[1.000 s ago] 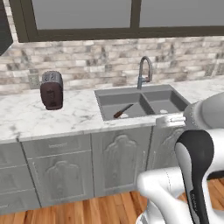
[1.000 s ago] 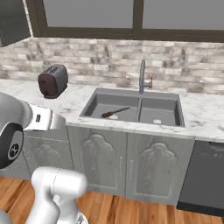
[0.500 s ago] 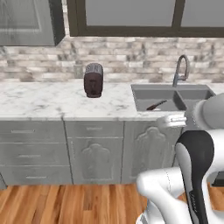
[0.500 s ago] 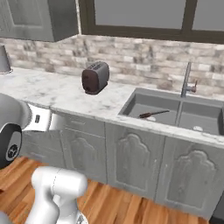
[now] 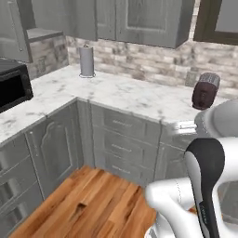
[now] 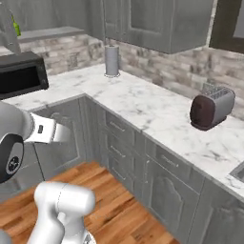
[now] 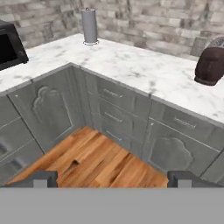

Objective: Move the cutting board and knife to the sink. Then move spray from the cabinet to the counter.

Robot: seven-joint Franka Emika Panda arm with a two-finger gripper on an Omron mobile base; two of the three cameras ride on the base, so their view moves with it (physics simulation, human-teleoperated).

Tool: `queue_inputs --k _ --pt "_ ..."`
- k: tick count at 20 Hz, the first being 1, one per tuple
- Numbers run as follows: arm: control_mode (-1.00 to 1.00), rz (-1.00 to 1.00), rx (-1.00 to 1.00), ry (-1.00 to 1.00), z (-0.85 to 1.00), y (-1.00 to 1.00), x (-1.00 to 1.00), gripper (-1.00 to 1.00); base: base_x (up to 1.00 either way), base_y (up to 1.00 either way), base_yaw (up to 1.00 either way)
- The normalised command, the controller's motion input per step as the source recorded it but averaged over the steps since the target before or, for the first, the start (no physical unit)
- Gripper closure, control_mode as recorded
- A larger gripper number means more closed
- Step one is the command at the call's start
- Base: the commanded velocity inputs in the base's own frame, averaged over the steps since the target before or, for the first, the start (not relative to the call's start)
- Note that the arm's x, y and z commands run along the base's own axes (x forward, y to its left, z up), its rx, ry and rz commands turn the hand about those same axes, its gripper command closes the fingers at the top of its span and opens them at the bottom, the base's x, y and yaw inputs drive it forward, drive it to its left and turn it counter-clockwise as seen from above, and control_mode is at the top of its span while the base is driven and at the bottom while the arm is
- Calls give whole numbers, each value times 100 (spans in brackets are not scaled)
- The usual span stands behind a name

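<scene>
Marble counter (image 5: 116, 93) corner w/ toaster (image 6: 211, 108) now ahead: base has swung off the sink, so spray (image 6: 17, 27) leg begins. Spray at 10 o'clock on cabinet (image 6: 47, 32) shelf. Gripper (image 7: 112, 178) wide open, empty.

No readable text anywhere in the kitchen.

The toaster (image 6: 211, 107), the microwave (image 6: 21, 74), the paper towel roll (image 5: 86, 61) and the cabinet (image 5: 139, 21) doors carry no letters, numbers, brand marks or signs. The green bottle (image 6: 17, 28) on the shelf at the top left of the right base view is too small to show any label print.
</scene>
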Motion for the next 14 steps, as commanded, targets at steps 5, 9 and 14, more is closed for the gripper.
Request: queue_inputs --k 5,9,14 --pt "100 0 0 0 0 0 0 -100 8 75 71" --pt "100 0 0 0 0 0 0 -100 10 31 66" --pt "100 0 0 0 0 0 0 -100 13 39 56"
